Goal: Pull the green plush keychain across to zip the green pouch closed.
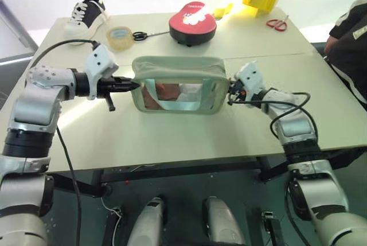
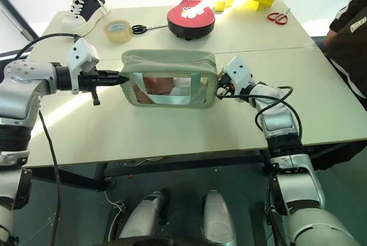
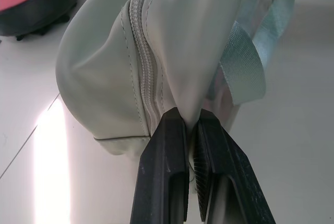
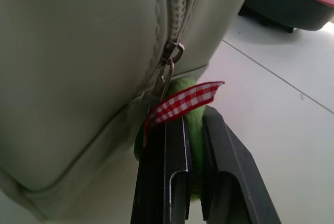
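left gripper (image 3: pixel 192 145) clamped on the green pouch (image 1: pixel 179 79) end fabric. right gripper (image 4: pixel 192 145) pinched shut on green plush keychain (image 4: pixel 194 117) at the pouch's right end, zipper looks closed. risk: overpulling tears the keychain's clip or drags the pouch.

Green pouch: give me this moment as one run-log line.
green pouch: zipper closed | left gripper: clamps end fabric | right gripper: clamps green plush keychain at far end
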Tool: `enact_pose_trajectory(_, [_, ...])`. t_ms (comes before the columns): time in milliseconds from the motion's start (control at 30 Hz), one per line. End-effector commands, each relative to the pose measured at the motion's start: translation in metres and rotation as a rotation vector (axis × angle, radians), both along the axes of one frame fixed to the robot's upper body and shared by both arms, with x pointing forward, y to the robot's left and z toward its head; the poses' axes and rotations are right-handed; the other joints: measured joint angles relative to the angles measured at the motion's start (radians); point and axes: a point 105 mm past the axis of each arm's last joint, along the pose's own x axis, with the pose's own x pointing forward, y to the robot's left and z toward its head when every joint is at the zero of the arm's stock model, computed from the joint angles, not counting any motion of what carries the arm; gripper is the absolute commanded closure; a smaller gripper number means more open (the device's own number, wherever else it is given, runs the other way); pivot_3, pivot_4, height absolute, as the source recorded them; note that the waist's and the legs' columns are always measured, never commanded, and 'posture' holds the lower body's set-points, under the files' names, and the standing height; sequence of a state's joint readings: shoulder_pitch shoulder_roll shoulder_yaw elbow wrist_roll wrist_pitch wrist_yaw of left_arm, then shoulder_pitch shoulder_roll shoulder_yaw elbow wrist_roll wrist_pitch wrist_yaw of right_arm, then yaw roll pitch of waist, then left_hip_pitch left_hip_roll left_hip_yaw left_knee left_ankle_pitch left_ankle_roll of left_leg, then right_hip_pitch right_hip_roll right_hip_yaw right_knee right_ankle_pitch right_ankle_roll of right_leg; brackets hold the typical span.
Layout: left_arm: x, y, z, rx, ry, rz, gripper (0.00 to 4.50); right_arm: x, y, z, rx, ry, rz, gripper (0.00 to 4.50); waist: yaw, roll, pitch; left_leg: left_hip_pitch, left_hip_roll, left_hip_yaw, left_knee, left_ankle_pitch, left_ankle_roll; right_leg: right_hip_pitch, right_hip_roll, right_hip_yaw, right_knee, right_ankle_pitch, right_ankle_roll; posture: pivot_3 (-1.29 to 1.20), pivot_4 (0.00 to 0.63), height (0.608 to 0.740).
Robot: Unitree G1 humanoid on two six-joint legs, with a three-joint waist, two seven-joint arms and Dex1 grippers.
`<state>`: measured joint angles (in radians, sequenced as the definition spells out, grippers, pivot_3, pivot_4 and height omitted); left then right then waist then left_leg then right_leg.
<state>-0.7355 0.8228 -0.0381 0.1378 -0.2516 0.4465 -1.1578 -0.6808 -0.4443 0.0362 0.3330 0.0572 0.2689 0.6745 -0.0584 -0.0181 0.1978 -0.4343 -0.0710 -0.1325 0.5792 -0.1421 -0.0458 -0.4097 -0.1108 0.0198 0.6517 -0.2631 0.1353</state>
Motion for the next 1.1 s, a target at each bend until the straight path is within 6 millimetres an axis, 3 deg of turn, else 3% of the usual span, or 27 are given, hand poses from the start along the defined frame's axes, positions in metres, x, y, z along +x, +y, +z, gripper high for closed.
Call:
enact_pose_trajectory(33, [-0.001,-0.003,0.016,0.004,-0.059,-0.021,4.5,-0.008,0.009,-0.006,0.0,0.016,0.035,4.39,0.002,0.0,0.0,0.0,0.0,0.0,0.0,0.0,0.0,0.0,0.0,0.0,0.0,0.0,0.0,0.0,0.15,0.74])
enact_pose_trajectory(167, [-0.003,-0.002,0.014,0.004,-0.056,-0.017,4.5,-0.01,0.006,-0.011,-0.035,0.027,0.037,4.39,0.003,0.0,0.0,0.0,0.0,0.0,0.0,0.0,0.0,0.0,0.0,0.0,0.0,0.0,0.0,0.0,0.15,0.74])
enact_pose_trajectory(267, [-0.003,-0.001,0.014,0.003,-0.057,-0.012,4.5,-0.008,0.005,-0.003,-0.033,0.015,0.041,4.39,0.004,0.0,0.0,0.001,0.0,0.0,0.0,0.0,0.0,0.001,0.0,0.0,0.0,0.0,0.0,0.0,0.15,0.74])
enact_pose_trajectory(367, [-0.004,0.001,0.014,0.004,-0.058,-0.008,4.5,-0.009,0.004,0.01,-0.022,0.009,0.071,3.42,0.004,0.0,0.0,0.001,0.0,0.0,0.0,0.0,0.0,0.001,0.0,0.0,0.0,0.0,0.0,0.0,0.15,0.74])
enact_pose_trajectory(533, [-0.003,0.003,0.015,0.005,-0.064,0.003,4.5,-0.015,-0.015,0.044,-0.088,-0.043,0.102,0.8,0.012,0.0,0.0,0.001,0.0,0.0,0.0,0.0,0.0,0.001,0.0,0.0,0.0,0.0,0.0,0.0,0.15,0.74])
enact_pose_trajectory(600, [-0.003,0.005,0.015,0.005,-0.068,0.012,4.5,-0.018,-0.03,0.058,-0.142,-0.064,0.103,0.07,0.014,0.0,0.0,0.001,0.0,0.0,0.0,0.0,0.0,0.001,0.0,0.0,-0.001,0.0,0.0,0.0,0.15,0.74])
enact_pose_trajectory(767, [-0.004,0.007,0.016,-0.006,-0.067,0.018,4.5,-0.026,-0.058,0.106,-0.228,-0.121,0.119,0.07,0.011,0.001,0.0,0.001,0.0,0.001,0.0,0.0,0.0,0.001,-0.001,0.0,-0.001,0.0,0.0,0.0,0.15,0.74])
enact_pose_trajectory(867, [-0.004,0.008,0.018,-0.018,-0.07,0.023,4.5,-0.038,-0.054,0.125,-0.229,-0.114,0.201,0.07,0.011,0.001,0.0,0.001,0.0,0.002,0.0,0.0,0.0,0.001,-0.001,0.0,-0.001,0.0,0.0,0.0,0.15,0.74])
enact_pose_trajectory(900, [-0.004,0.009,0.019,-0.025,-0.07,0.025,3.74,-0.043,-0.051,0.127,-0.23,-0.106,0.235,0.0,0.012,0.0,0.0,0.001,0.001,0.002,-0.001,0.0,0.0,0.001,-0.001,0.0,-0.002,0.0,0.0,0.0,0.15,0.74])
enact_pose_trajectory(933, [-0.006,0.01,0.024,-0.038,-0.07,0.023,3.44,-0.049,-0.045,0.129,-0.224,-0.097,0.27,0.0,0.013,0.0,0.0,0.001,0.001,0.001,-0.001,0.0,0.0,0.001,-0.001,0.0,-0.002,0.0,0.0,0.0,0.15,0.74])
enact_pose_trajectory(1100, [-0.013,0.025,0.056,-0.111,-0.075,0.052,0.72,-0.066,-0.026,0.129,-0.188,-0.059,0.373,0.0,0.014,0.0,0.0,0.001,0.0,0.001,-0.001,-0.001,0.001,0.001,-0.001,0.0,-0.002,0.0,0.0,0.0,0.15,0.74])
